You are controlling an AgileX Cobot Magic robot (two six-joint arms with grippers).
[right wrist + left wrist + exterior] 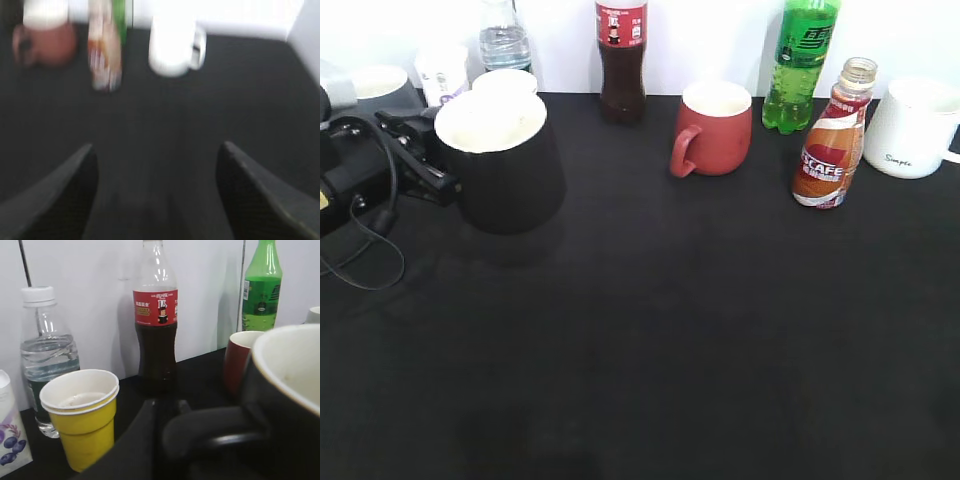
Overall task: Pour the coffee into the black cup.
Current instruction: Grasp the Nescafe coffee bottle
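The black cup (505, 165), white inside, is held tilted just above the table at the left of the exterior view. My left gripper (432, 160) is shut on its black handle (210, 432); the cup's rim fills the right of the left wrist view (285, 370). The coffee bottle (833, 140), uncapped, with an orange-red and white label, stands upright at the right rear. In the blurred right wrist view it shows at the upper left (104, 52). My right gripper (157, 150) is open and empty, well short of the bottle, and out of the exterior view.
Along the back wall stand a water bottle (504, 38), a yellow paper cup (82, 415), a dark cola bottle (621, 60), a red mug (713, 128), a green soda bottle (801, 65) and a white mug (915, 128). A white packet (442, 72) stands at the far left.
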